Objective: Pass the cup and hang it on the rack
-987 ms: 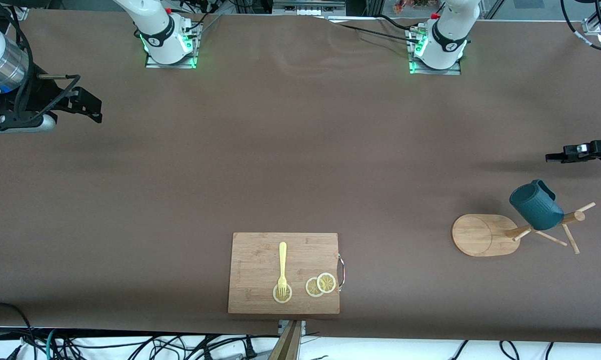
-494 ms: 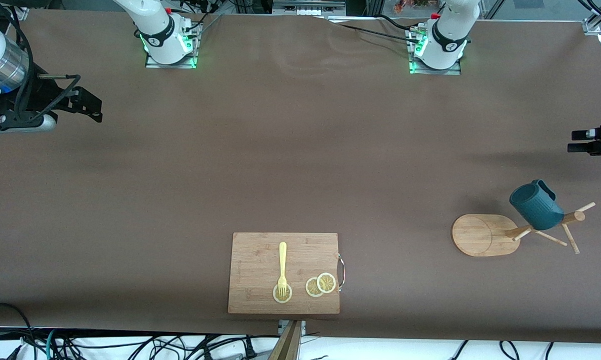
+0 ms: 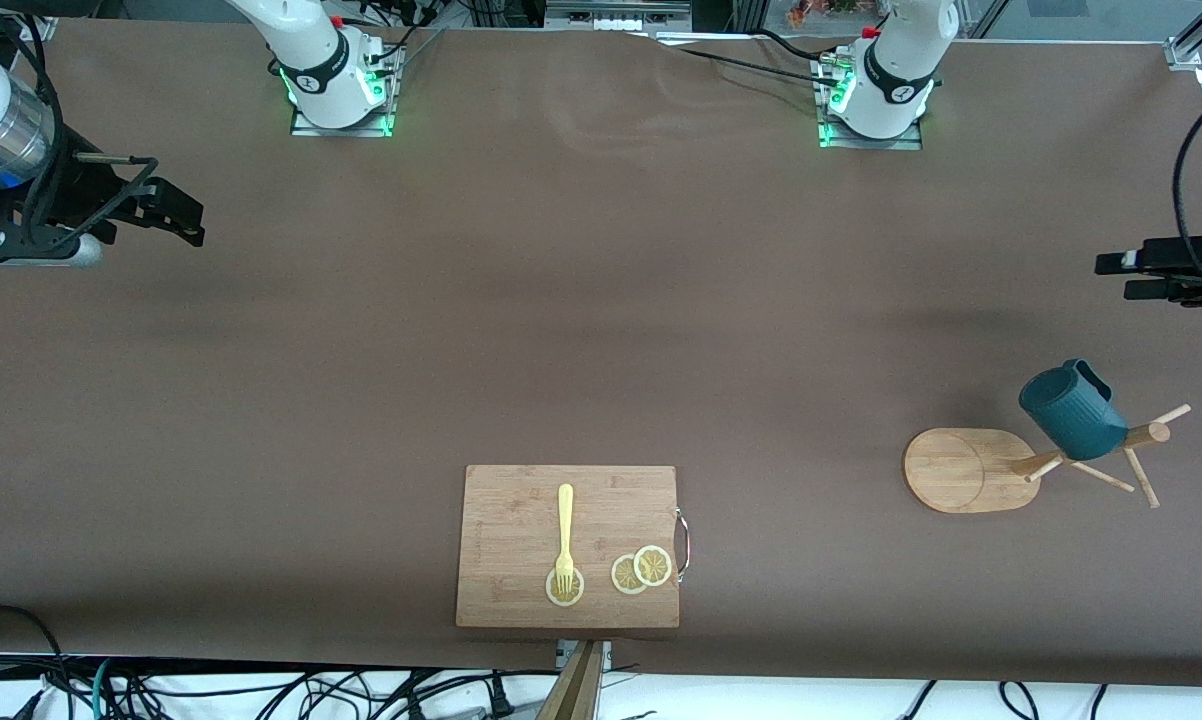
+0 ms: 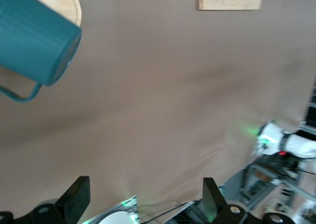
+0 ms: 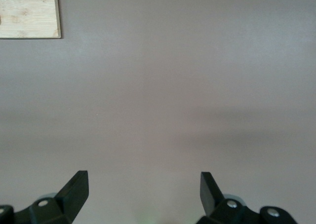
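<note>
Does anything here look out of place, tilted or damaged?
Nothing stands out. The cup hangs tilted on a peg of the rack, as it should. On the board a fork lies with its tines on a lemon slice. Both hands are open and away.

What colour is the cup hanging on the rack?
Dark teal. The cup on the rack shows best in the front view.

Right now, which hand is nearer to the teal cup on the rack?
The left. The left hand hangs open, empty, at the cup's end of the table. The right hand, open too, waits at the right arm's end.
</note>
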